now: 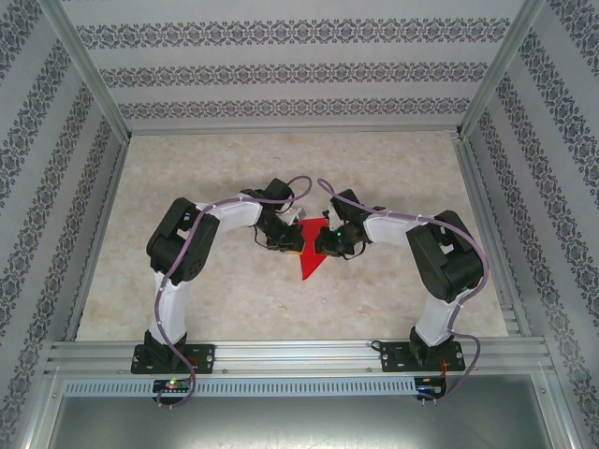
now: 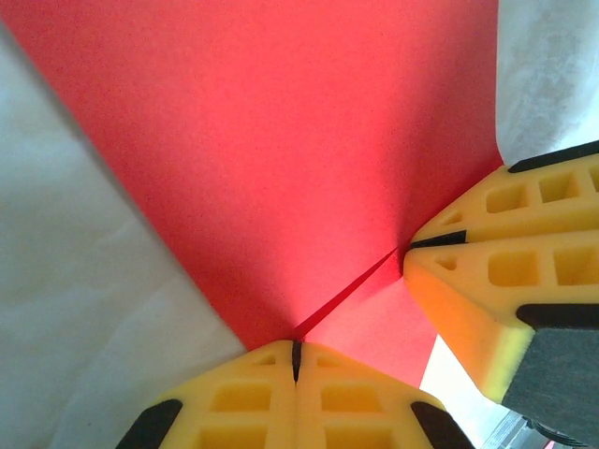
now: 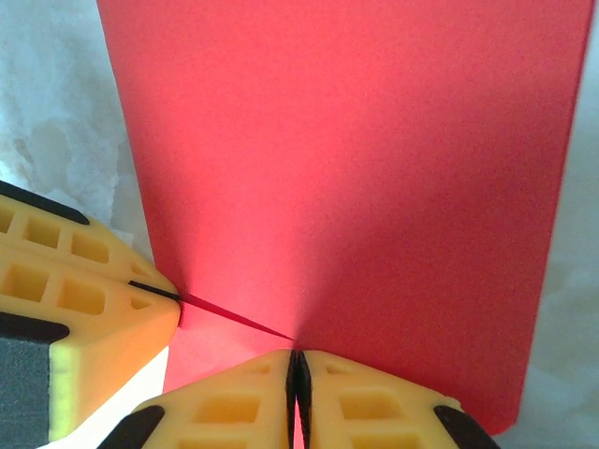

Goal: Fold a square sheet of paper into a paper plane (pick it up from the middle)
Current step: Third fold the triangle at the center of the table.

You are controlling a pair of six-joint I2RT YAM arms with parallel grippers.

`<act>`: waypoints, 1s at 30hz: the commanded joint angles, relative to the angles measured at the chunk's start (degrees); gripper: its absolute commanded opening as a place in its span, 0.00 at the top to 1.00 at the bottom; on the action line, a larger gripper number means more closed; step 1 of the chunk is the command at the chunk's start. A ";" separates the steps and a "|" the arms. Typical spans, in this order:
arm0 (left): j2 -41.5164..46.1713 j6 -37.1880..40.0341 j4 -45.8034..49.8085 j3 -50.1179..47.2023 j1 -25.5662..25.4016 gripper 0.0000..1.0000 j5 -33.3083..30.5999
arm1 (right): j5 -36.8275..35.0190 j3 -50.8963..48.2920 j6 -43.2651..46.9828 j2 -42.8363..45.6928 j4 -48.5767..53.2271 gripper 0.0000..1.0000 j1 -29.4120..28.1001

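Observation:
The square sheet of paper [image 1: 309,267] is bright red and lies between my two grippers on the middle of the table, folded so that it narrows to a point toward the near edge. My left gripper [image 1: 288,243] is shut on its left side. In the left wrist view its jaws [image 2: 296,354] pinch the sheet of paper [image 2: 281,140] where a raised crease begins. My right gripper [image 1: 324,243] is slightly open at the paper's right side. In the right wrist view its jaws [image 3: 297,363] stand slightly open at the other end of that crease.
The pale marbled table [image 1: 187,168] is fenced by aluminium rails [image 1: 299,354] and patterned walls. Each wrist view catches the other gripper's yellow fingers [image 2: 505,271] [image 3: 75,281] close beside its own, a short stretch of crease apart.

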State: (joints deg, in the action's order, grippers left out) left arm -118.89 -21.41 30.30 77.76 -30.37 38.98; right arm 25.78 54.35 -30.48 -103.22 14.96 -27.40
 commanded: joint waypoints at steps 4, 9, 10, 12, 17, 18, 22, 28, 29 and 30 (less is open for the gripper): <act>-2.40 1.63 5.20 0.99 -0.61 0.95 -3.65 | -8.24 -3.38 0.60 -2.45 7.09 0.87 -0.59; -1.98 1.55 5.61 1.65 -0.66 0.94 -3.17 | -9.73 -2.99 0.82 -3.83 7.60 0.88 -1.33; -1.83 1.56 5.72 1.76 -0.66 0.94 -3.18 | -10.17 -2.97 0.90 -3.91 7.78 0.88 -1.47; -1.45 1.48 6.08 2.26 -0.66 0.93 -3.19 | -10.99 -3.02 1.20 -3.92 8.23 0.88 -1.78; -0.38 1.21 6.57 3.38 -0.74 0.90 -2.90 | -12.31 -3.76 1.29 -4.27 8.22 0.88 -2.22; -0.15 1.15 6.61 3.65 -0.74 0.90 -2.70 | -12.41 -3.91 1.26 -4.40 8.16 0.88 -2.22; 0.87 0.16 5.94 4.52 -0.82 0.84 -1.57 | -12.41 -4.33 1.21 -4.71 7.72 0.89 -2.44; 3.20 -0.33 7.85 6.47 -0.74 0.76 -3.80 | -11.81 -4.69 0.96 -4.86 6.83 0.89 -2.48; 3.74 -0.39 8.19 6.59 -0.75 0.75 -4.56 | -11.76 -4.76 1.01 -4.88 6.76 0.89 -2.49; 4.32 -0.57 8.52 6.62 -0.74 0.72 -5.22 | -11.64 -4.79 0.95 -4.82 6.71 0.89 -2.49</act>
State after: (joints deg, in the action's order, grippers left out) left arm -118.13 -21.45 35.29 82.74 -31.00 36.21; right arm 22.33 53.87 -30.04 -102.87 14.33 -29.15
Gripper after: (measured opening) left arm 0.268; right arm 0.109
